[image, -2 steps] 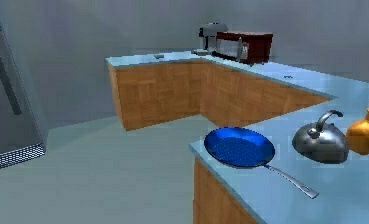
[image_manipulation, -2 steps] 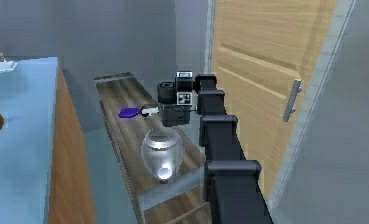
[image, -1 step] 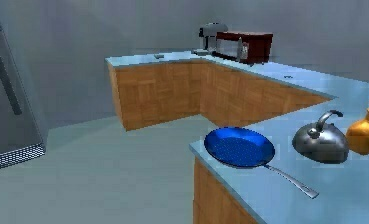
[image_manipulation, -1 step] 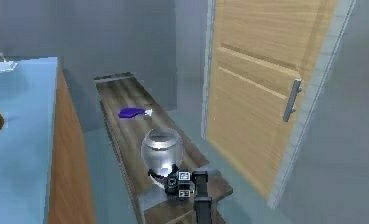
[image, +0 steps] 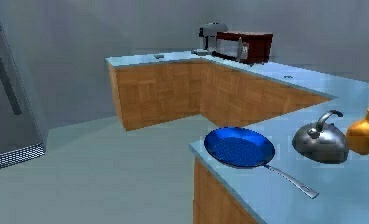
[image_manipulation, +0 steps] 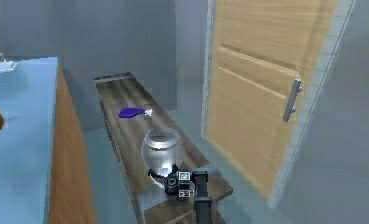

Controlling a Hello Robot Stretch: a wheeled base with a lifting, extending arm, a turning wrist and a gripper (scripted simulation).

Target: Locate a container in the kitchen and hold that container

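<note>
Gripper [image_manipulation: 173, 183] at the near end of a wooden side table [image_manipulation: 117, 95], a rounded silver jar [image_manipulation: 162, 148] standing on the table at it, grasp impossible to tell, small purple object [image_manipulation: 132, 112] beyond, wooden door [image_manipulation: 262, 80] alongside, blue pan [image: 239, 147] and kettle [image: 320, 138] on the kitchen counter [image: 292, 75].

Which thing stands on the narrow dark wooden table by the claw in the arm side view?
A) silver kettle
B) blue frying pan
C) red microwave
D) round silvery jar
D: the round silvery jar stands on the narrow dark wooden table, just up the picture from the claw at the arm's far end.
</note>
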